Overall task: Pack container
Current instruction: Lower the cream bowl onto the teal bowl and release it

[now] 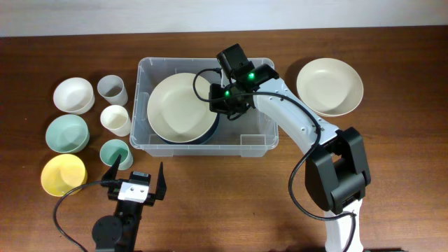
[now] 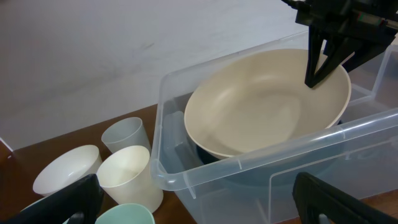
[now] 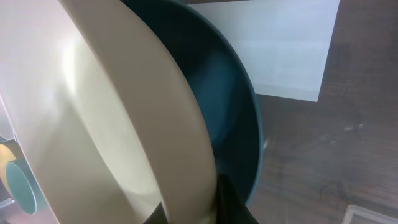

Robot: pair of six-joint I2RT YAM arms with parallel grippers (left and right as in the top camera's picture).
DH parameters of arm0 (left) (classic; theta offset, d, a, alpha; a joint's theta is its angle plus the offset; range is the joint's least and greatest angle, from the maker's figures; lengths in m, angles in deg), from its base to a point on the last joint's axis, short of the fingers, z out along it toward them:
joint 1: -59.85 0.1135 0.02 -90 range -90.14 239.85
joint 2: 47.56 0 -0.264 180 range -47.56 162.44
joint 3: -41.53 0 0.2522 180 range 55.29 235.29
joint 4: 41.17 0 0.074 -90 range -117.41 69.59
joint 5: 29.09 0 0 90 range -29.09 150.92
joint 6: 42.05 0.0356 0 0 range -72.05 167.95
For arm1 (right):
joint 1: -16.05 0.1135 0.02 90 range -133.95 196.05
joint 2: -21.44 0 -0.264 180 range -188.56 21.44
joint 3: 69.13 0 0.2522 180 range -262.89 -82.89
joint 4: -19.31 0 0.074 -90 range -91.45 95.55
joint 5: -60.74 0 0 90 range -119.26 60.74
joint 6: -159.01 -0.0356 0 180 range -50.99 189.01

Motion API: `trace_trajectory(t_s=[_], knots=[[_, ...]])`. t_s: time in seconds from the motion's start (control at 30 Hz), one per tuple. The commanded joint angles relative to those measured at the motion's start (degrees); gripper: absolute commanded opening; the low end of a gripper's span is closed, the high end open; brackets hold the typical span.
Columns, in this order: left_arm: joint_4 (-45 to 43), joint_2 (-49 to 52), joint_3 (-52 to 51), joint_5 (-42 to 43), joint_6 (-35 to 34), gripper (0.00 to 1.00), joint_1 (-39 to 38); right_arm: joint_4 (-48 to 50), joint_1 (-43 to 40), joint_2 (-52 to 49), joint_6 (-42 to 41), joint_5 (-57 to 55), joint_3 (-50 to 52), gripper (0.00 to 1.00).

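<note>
The clear plastic container point(image 1: 203, 148) stands mid-table. Inside it a large cream bowl point(image 1: 178, 108) leans tilted on a dark blue bowl point(image 1: 212, 130). My right gripper point(image 1: 222, 105) reaches down into the container and is shut on the cream bowl's right rim. In the right wrist view its gripper point(image 3: 193, 213) straddles that cream rim point(image 3: 124, 124), with the blue bowl point(image 3: 233, 93) behind and the container's white label point(image 3: 280, 56) beyond. From the left wrist view the container point(image 2: 249, 165) and the right gripper point(image 2: 320, 71) show. My left gripper point(image 1: 135, 178) hangs open in front of the container, holding nothing.
A second cream bowl point(image 1: 329, 85) sits right of the container. On the left stand a white bowl point(image 1: 73, 94), a grey cup point(image 1: 112, 89), a cream cup point(image 1: 115, 119), a mint bowl point(image 1: 67, 133), a teal cup point(image 1: 114, 152) and a yellow bowl point(image 1: 61, 175).
</note>
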State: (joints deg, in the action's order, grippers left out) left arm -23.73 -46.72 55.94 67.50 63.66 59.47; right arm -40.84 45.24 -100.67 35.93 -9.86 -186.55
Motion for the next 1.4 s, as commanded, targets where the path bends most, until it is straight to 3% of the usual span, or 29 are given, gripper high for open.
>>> trace_trajectory(t_s=[0.0, 0.2, 0.8, 1.1, 1.37], knots=[[0.3, -0.4, -0.1, -0.4, 0.9, 1.00, 0.3, 0.3, 0.4, -0.2, -0.5, 1.2, 0.3, 0.13], [0.3, -0.4, -0.1, -0.4, 0.9, 1.00, 0.3, 0.3, 0.4, -0.2, -0.5, 1.2, 0.3, 0.23], [0.3, -0.4, -0.1, -0.4, 0.9, 1.00, 0.3, 0.4, 0.4, -0.2, -0.7, 1.3, 0.3, 0.25], [0.3, -0.4, -0.1, -0.4, 0.9, 1.00, 0.3, 0.4, 0.0, -0.2, -0.7, -1.1, 0.3, 0.50], [0.3, -0.4, -0.1, -0.4, 0.9, 1.00, 0.3, 0.3, -1.9, -0.2, -0.6, -2.6, 0.3, 0.59]])
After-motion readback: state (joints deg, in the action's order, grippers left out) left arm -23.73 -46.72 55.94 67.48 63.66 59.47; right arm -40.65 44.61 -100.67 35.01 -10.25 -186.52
